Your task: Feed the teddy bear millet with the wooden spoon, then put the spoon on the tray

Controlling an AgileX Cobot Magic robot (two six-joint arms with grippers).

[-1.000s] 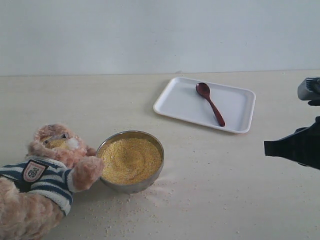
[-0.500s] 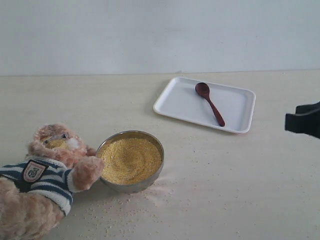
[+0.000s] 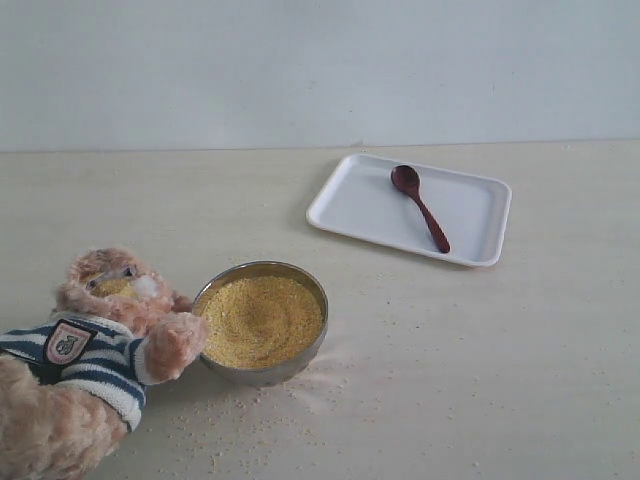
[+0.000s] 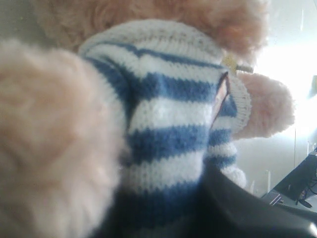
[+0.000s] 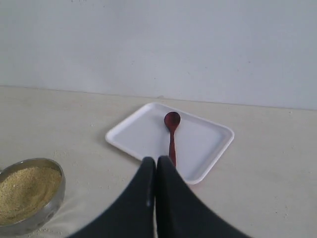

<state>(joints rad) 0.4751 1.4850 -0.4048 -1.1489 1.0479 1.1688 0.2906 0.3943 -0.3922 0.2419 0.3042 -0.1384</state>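
Observation:
The teddy bear [image 3: 90, 350] lies at the front left, one paw on the steel bowl [image 3: 255, 375], which is heaped with millet [image 3: 262, 320]. The wooden spoon [image 3: 420, 208] lies inside the white tray [image 3: 360, 205] at the back right. No arm shows in the exterior view. In the left wrist view the bear's striped shirt [image 4: 168, 109] fills the picture. My left gripper [image 4: 168, 218] is shut on it, with one dark finger [image 4: 247, 203] pressed against the cloth. My right gripper [image 5: 156, 161] is shut and empty, hanging short of the tray [image 5: 143, 136] and spoon [image 5: 172, 134].
Loose grains are scattered on the beige table in front of the bowl [image 3: 250, 430]. A plain pale wall runs behind the table. The right wrist view catches the bowl [image 5: 57, 196] of millet [image 5: 25, 186] at its edge.
The right arm, which stood at the right edge of the exterior view, has drawn back to the right and out of that view. Bear, bowl, tray and spoon have not moved.

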